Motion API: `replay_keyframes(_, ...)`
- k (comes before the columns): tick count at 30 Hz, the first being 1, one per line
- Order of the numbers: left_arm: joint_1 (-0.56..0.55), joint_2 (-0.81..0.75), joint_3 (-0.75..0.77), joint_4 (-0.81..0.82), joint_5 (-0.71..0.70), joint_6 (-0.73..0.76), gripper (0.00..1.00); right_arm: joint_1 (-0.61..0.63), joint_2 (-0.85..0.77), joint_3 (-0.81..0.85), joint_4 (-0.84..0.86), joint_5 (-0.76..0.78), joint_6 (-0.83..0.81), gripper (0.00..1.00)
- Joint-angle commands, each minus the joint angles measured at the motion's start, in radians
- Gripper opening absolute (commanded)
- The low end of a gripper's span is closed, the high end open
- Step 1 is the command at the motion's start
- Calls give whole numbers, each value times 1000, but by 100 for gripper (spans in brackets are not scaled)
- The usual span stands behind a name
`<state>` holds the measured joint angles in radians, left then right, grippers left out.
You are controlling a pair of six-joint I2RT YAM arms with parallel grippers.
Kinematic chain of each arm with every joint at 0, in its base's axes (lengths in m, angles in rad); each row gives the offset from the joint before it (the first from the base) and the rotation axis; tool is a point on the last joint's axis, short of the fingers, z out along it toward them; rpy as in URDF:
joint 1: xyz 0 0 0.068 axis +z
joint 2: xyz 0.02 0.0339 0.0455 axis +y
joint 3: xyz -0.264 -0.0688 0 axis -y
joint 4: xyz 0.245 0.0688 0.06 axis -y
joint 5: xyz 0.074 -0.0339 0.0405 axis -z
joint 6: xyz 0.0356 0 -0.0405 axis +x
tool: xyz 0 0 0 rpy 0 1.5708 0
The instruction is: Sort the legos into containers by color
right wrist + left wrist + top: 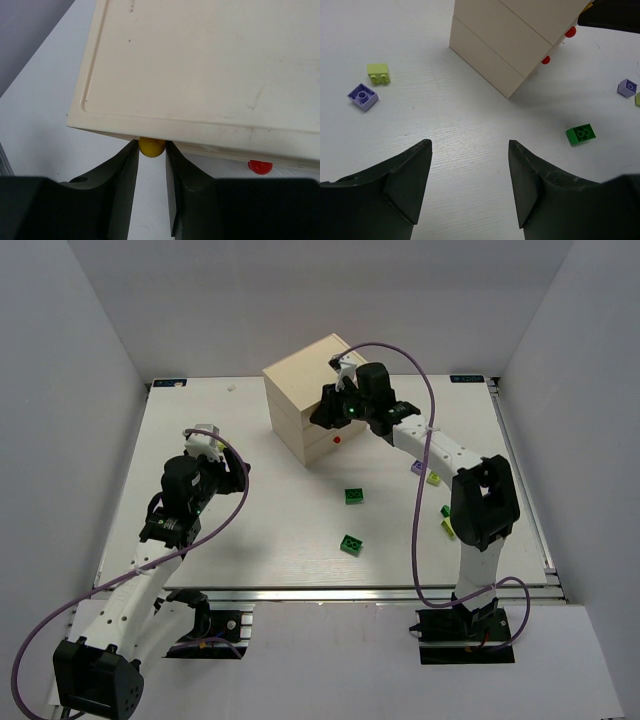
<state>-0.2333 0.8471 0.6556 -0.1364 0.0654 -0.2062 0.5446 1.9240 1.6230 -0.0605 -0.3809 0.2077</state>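
The cream wooden chest (305, 390) with the containers stands at the back of the table. My right gripper (151, 144) reaches under its top edge, both fingers pressed against the sides of a yellow knob (151, 148); a red knob (260, 166) shows further right. Two green legos (354, 496) (351, 545) lie mid-table. A pale purple one (418, 467) and a yellow-green one (434, 478) lie by the right arm. My left gripper (470, 145) hovers open over bare table, with a yellow-green lego (378, 73) and a purple lego (363, 96) ahead on its left.
Two more small bricks (447, 520) lie close beside the right arm's elbow. Two red knobs (570, 32) (546, 60) mark the chest's lower drawers. A purple cable (420, 440) loops over the right side of the table. Grey walls enclose the table on three sides.
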Motion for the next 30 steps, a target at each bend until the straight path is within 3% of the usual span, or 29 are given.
replay_keyframes(1,-4,-20,35,-8,10,8,72,-3,21,52,80,-7,-8,33)
replay_keyframes(11,-4,-22,33,-6,16,10,72,-8,-42,-73,123,-7,-11,19)
replay_keyframes(30,-4,-8,29,3,36,8,73,-32,-299,-377,165,-7,-70,19)
